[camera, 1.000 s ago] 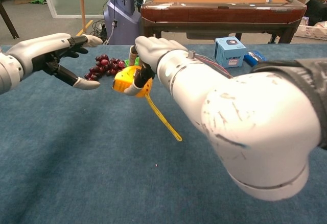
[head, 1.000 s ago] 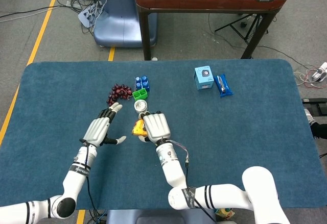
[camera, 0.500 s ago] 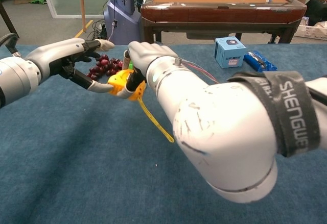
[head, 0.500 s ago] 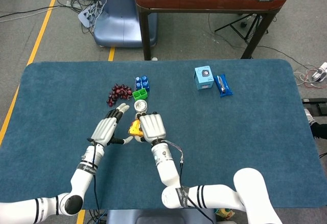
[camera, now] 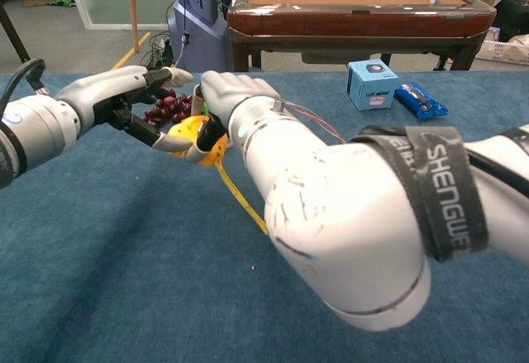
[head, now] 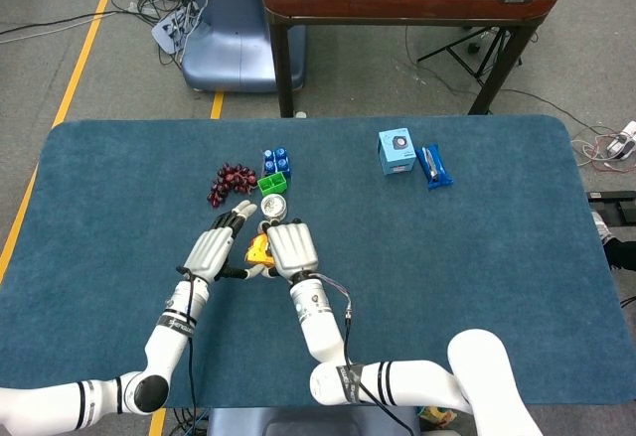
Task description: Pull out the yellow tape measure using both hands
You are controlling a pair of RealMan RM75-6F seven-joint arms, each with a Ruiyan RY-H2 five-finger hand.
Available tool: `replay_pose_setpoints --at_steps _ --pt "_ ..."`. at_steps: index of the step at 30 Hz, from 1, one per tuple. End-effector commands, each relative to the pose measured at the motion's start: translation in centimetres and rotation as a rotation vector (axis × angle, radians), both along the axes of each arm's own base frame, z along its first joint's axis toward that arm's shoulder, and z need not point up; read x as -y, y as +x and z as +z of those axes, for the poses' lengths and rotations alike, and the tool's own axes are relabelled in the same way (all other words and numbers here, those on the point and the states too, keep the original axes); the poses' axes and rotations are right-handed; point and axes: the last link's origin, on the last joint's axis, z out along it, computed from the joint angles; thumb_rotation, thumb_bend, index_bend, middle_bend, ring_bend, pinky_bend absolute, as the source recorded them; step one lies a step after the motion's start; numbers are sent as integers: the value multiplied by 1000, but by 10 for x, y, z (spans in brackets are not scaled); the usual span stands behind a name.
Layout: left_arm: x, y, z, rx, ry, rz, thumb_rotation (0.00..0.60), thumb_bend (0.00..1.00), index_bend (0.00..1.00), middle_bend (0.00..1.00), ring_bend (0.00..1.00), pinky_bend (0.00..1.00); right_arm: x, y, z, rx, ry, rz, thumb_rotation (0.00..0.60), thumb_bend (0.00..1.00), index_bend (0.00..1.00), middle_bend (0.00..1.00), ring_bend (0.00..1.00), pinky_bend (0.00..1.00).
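While right hand (camera: 221, 98) grips tape measure (camera: 197, 136), wrist strap trails toward robot.

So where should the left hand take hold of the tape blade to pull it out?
The right hand holds the yellow tape measure above the table, and the wrist strap hangs slack below it, ending in a loop. Probably best to pinch the blade's end tab at the case, coming from the left hand's own side, then draw away from the right hand.
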Motion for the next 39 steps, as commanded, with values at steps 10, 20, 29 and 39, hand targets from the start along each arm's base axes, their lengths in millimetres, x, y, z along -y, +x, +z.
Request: replay_pose_setpoints --at_steps 10,20,29,39 --pt "-2 -5 2 -20 9 13 600 198 0 0 0 0 0 -2 2 6 -2 -1 600 667 650 660 576 299" --pt "-3 -9 2 -40 12 18 600 197 0 0 0 0 -1 -3 3 11 5 -2 600 667 652 660 577 299" --pt "-6 -14 6 -51 25 41 600 197 0 0 0 0 -1 -6 5 7 6 -2 600 668 652 660 577 299" --pt "-8 -18 11 -54 34 61 600 198 0 0 0 0 -2 -9 6 0 15 -2 600 667 656 660 579 299"
